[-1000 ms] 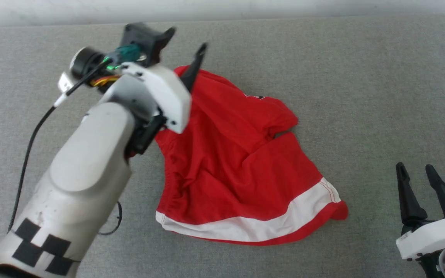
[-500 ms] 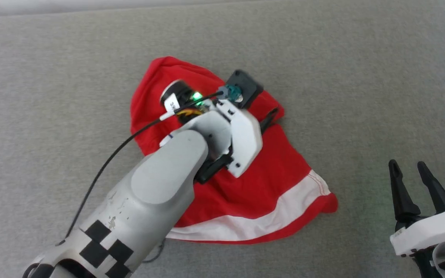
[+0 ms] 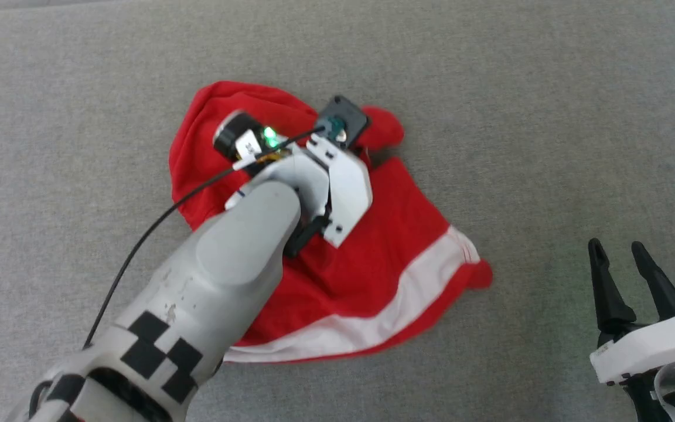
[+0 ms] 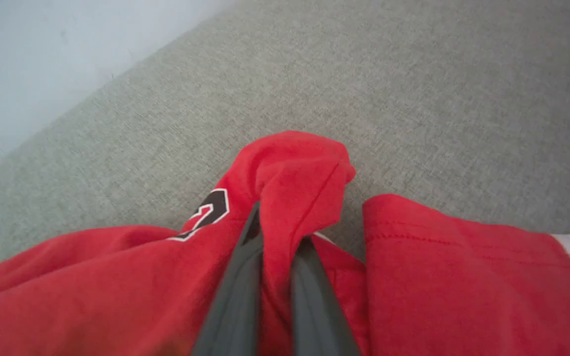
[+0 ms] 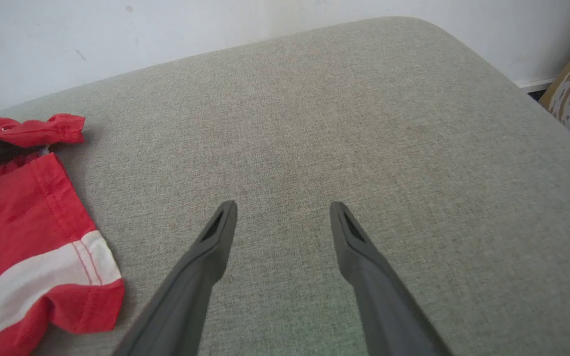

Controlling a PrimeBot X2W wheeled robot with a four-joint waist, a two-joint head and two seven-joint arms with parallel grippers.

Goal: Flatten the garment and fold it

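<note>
Left gripper (image 4: 279, 225) clamped on the red garment (image 3: 399, 234); right gripper (image 3: 617, 249) spread and empty.
I see my left arm's 2 fingers (image 4: 235, 287) pinched on a bunched red fold at the garment's far edge, beside a black-and-white print (image 4: 210, 210). The garment lies crumpled on the grey cushion (image 3: 548, 117), its white stripe (image 3: 372, 319) toward the near side. My right gripper sits at the near right, clear of the cloth.
</note>
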